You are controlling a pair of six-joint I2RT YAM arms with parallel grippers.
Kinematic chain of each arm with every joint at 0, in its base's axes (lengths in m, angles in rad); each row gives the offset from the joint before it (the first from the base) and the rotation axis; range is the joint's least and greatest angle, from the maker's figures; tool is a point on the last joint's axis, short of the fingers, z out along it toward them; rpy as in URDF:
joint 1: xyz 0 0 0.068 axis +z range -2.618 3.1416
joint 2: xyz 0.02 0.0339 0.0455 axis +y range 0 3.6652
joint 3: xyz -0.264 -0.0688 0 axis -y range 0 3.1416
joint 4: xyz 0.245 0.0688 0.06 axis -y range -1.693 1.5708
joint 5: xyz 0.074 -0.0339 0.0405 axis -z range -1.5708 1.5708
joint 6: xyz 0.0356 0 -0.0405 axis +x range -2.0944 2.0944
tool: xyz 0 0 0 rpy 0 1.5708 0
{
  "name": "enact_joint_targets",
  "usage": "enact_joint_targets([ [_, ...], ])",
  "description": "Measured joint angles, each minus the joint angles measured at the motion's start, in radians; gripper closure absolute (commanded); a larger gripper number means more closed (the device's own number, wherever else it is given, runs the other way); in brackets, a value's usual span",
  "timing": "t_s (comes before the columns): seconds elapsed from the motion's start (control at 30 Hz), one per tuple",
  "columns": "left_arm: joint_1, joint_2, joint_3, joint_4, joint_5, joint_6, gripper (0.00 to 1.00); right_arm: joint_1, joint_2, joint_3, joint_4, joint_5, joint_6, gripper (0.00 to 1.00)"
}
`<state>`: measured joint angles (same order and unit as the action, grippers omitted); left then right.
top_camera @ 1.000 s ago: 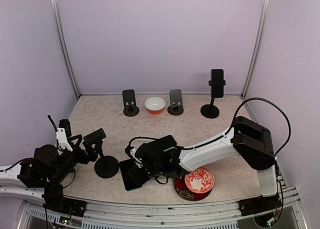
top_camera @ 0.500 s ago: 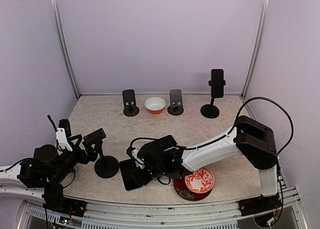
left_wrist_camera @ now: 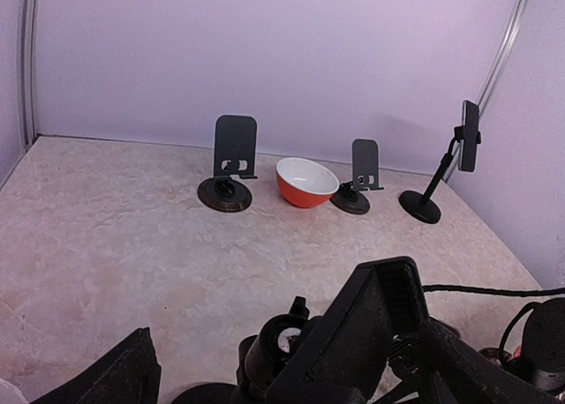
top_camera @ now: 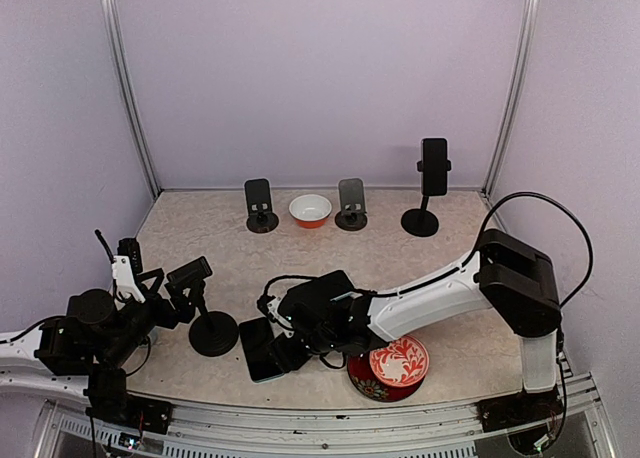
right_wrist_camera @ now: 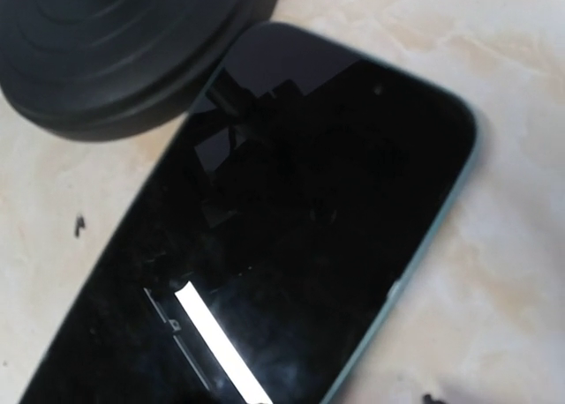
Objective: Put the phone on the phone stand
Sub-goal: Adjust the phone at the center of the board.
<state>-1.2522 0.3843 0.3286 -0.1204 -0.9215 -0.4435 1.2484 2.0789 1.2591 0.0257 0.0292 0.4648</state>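
Phone (top_camera: 262,349) (right_wrist_camera: 282,228), flat, corner against phone stand (top_camera: 213,333) (right_wrist_camera: 115,51) base. Right gripper (top_camera: 292,346) over it (finger spread indiscernible); left gripper (top_camera: 150,290) fingers wide apart. Risk: thin edges slipping the pinch.

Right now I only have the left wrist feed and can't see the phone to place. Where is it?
Observer: The phone lies flat, screen up, on the table, just right of the near stand's base.
Operator: Right arm on it?
Observer: The right gripper is low over the phone's right side. I can't tell if it is gripping.
Operator: Anything close by?
Observer: A red patterned dish sits right of that arm's wrist, by the near edge.
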Motion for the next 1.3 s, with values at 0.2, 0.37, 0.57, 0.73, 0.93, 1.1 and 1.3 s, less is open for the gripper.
enact_joint_targets([
  [0.2,0.0,0.001,0.001,0.0,0.0,0.003,0.01,-0.002,-0.014,-0.014,-0.012,0.0,-0.001,0.34],
  [0.37,0.0,0.001,0.004,0.001,0.0,0.003,0.01,-0.003,-0.028,-0.023,-0.023,-0.009,-0.022,0.22],
  [0.57,0.0,0.001,0.005,0.001,0.0,0.004,0.01,-0.01,-0.082,-0.058,-0.025,-0.046,-0.04,0.13],
  [0.73,0.0,0.001,0.005,0.001,0.0,0.003,0.01,-0.022,-0.136,-0.068,-0.014,-0.078,-0.057,0.1],
  [0.93,0.0,0.001,0.005,0.001,0.0,0.003,0.01,-0.027,-0.168,-0.066,-0.006,-0.077,-0.071,0.0],
  [1.1,0.0,0.001,0.005,0.001,0.0,0.003,0.01,-0.023,-0.148,-0.008,-0.076,-0.013,-0.071,0.0],
  [1.3,0.0,0.001,0.006,0.0,0.001,0.003,0.01,0.015,0.011,0.241,-0.182,0.127,-0.049,0.0],
])
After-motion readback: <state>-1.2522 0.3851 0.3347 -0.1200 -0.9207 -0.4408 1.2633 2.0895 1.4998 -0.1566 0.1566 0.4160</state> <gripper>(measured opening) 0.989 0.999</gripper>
